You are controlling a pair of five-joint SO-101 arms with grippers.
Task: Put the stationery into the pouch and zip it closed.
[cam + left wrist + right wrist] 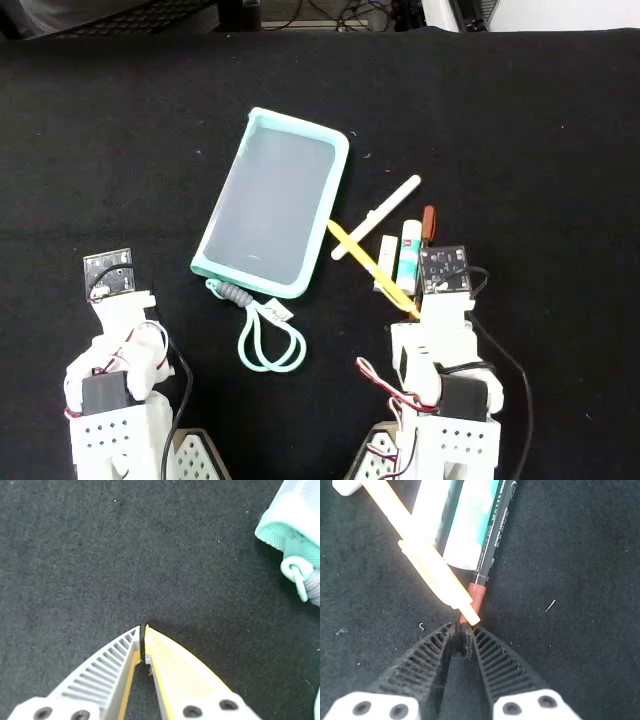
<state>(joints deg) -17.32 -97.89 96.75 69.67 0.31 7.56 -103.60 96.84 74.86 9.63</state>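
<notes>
Start stage, nothing in pouch [272, 205] yet. Pouch flat mid-desk. White pen [378, 217], glue [408, 258], other bits heaped just beside it, on right arm's side. Right pincer [461, 631] tips together at red pen [474, 597] end, gripping nothing. Left pincer [145, 630] together over bare desk [100, 555]. Next, likely: open right pincer, straddle one pen. Can't tell if zip open.

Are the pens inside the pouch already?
No, the yellow pen and white pen lie on the black table beside the pouch.
</notes>
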